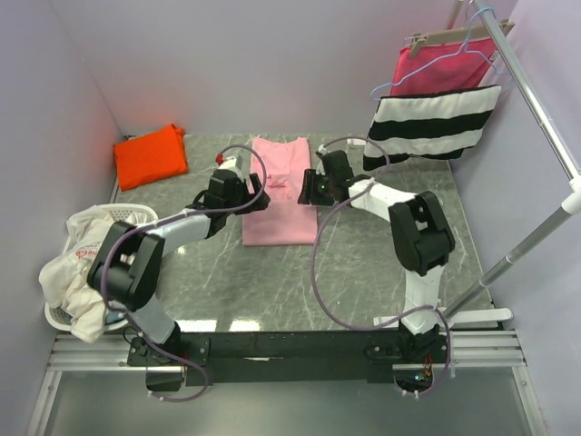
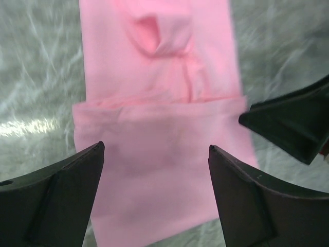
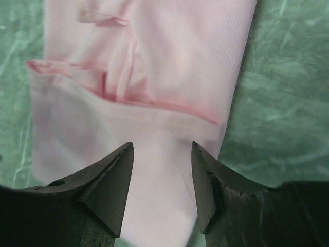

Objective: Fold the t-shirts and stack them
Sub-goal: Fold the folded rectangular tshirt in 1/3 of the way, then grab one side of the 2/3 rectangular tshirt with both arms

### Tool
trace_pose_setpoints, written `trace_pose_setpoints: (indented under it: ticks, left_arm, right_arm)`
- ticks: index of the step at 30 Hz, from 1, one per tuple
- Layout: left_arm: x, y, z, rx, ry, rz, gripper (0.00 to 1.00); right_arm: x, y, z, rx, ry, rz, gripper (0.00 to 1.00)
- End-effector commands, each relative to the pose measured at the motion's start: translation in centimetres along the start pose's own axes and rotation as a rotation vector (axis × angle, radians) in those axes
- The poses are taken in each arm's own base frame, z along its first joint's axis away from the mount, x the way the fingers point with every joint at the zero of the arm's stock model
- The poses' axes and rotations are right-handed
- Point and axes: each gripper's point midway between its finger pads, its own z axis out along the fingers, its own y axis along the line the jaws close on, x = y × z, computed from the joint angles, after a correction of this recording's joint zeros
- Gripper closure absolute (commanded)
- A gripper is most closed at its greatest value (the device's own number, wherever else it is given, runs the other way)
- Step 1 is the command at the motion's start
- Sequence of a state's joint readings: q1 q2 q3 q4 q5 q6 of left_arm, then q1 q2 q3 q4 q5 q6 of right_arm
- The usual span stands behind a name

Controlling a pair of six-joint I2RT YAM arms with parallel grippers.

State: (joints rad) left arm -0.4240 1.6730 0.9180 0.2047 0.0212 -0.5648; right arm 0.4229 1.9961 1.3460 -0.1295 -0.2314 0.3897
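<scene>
- The pink t-shirt is lying flat in the middle of the tabletop, toward its far side. It is folded into a long narrow strip running from near to far.
- A cross fold is showing on the pink t-shirt in both wrist views, with one layer overlapping another.
- The left gripper is sitting at the shirt's left edge. In the left wrist view its jaws are standing wide apart, released, with pink cloth showing between them and nothing grasped.
- The right gripper is sitting at the shirt's right edge, facing the left one. Its jaws are also parted and grasping nothing, pointing down over the pink cloth.
- The orange t-shirt is lying folded at the far left corner of the tabletop, well apart from both grippers.
- A white basket holding pale cloth is sitting at the near left.
- A striped cloth and a magenta cloth are hanging at the far right.
</scene>
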Motion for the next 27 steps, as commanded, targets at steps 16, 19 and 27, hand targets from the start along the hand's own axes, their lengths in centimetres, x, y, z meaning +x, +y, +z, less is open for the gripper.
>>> trace_pose_setpoints:
  ticks: [16, 19, 27]
  left_arm:
    - [5.4, 4.3, -6.0, -0.096, 0.025, -0.057, 0.11]
    - [6.1, 4.6, -6.3, -0.100, 0.037, -0.055, 0.11]
    - [9.0, 4.0, -6.4, -0.021, 0.128, -0.087, 0.11]
  right_arm:
    - [4.7, -2.5, -7.4, 0.012, 0.053, 0.005, 0.43]
    - [6.1, -3.1, -7.5, 0.009, 0.075, 0.032, 0.43]
    - [9.4, -2.5, -6.9, -0.069, 0.179, 0.110, 0.42]
